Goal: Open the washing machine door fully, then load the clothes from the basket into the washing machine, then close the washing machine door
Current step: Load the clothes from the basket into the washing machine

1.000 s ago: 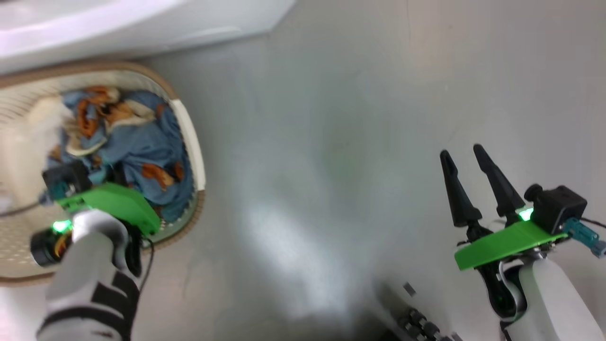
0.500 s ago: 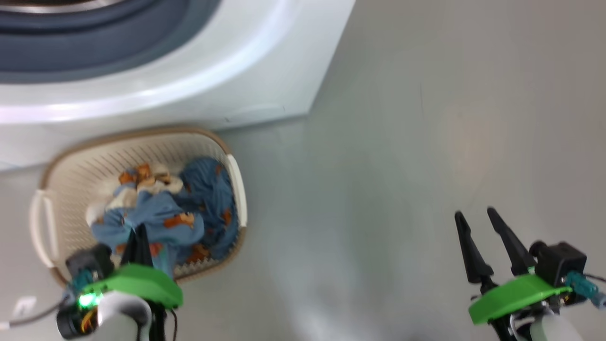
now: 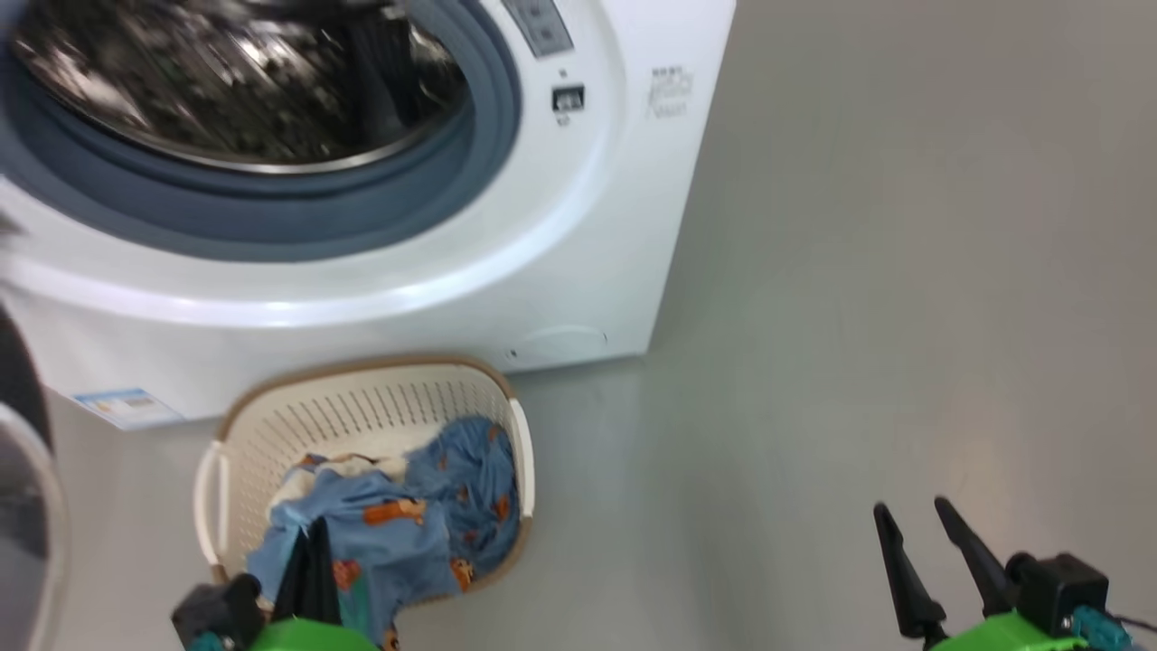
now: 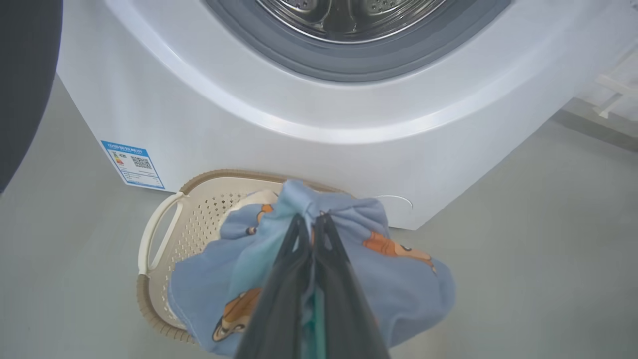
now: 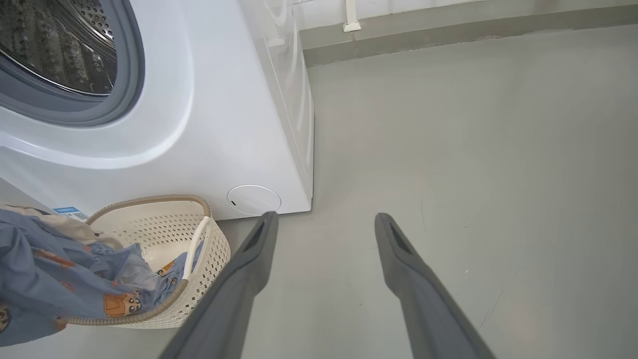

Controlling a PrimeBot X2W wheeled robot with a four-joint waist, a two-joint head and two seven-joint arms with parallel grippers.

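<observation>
Clothes (image 3: 398,533), blue with orange animals, lie heaped in the basket (image 3: 362,369) at the bottom left of the head view. The basket stands on the floor (image 3: 859,271) close before the washer (image 3: 587,226). The left fingers (image 3: 309,565) are pressed together at the near end of the heap, with blue cloth bunched round their tips. The right fingers (image 3: 898,561), at the lower right, stand spread with nothing between them, well apart from the basket. The washer's mouth is uncovered, showing the drum (image 3: 226,81) and the grey gasket (image 3: 271,212). The door (image 3: 18,398) shows as a dark rim at the left edge, swung aside.

In the left wrist view the two fingers are clamped on a fold of the clothes, pinched at their tips. The cloth drapes down either side of them and hangs over the right half of the basket. The basket's left handle and brown rim show beside the cloth, and behind them is the washer front with its blue sticker (image 4: 132,163).

In the right wrist view the fingers are wide apart over bare floor. The basket sits to their lower left, below the round flap (image 5: 254,199). At the left edge the blue cloth is held above the basket rim, and part of it trails inside.
</observation>
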